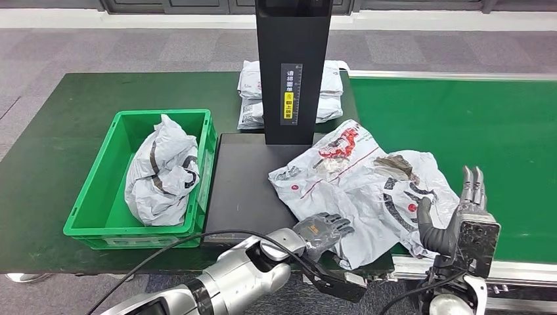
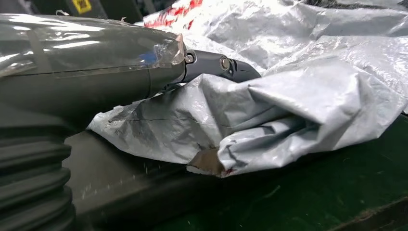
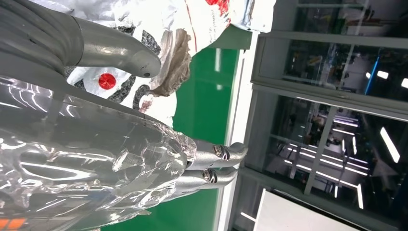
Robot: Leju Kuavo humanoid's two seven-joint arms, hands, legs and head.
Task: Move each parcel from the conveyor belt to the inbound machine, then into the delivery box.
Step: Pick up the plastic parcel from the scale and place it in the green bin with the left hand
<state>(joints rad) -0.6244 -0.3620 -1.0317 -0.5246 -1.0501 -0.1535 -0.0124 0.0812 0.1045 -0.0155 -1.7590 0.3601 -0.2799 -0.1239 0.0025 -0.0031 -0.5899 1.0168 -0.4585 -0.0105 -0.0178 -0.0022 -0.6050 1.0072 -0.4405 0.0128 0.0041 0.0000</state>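
A large crumpled grey-and-white parcel (image 1: pixel 368 187) was seen lying half on the black platform of the inbound machine (image 1: pixel 240 187) and half on the green conveyor belt (image 1: pixel 499 138), its near edge hanging toward the robot. The left hand (image 1: pixel 323 231) was laid flat on the parcel's near left corner, fingers (image 1: pixel 341 225) spread over the plastic; in the left wrist view a fold of the bag was seen bunched just beside them, but whether any of it was actually pinched could not be told. The right hand (image 1: pixel 463 220) was held upright at the parcel's right edge, just beside or touching it, with fingers straight and apart and the thumb standing away from them, nothing being gripped.

The step in hand was judged to be the transfer from belt to machine, only partly done, since much of the bag was resting on the belt. A further pull or push toward the machine's black column (image 1: pixel 292 69) was thought to be called for, so that the whole parcel would sit on the platform under it; a firm hold of the slack, slippery plastic would first be needed. After that, the lift into the green delivery box (image 1: pixel 92 216) was left to do, where one white parcel (image 1: pixel 161 174) was already lying. More white parcels (image 1: pixel 249 95) were stacked on the desk behind the column
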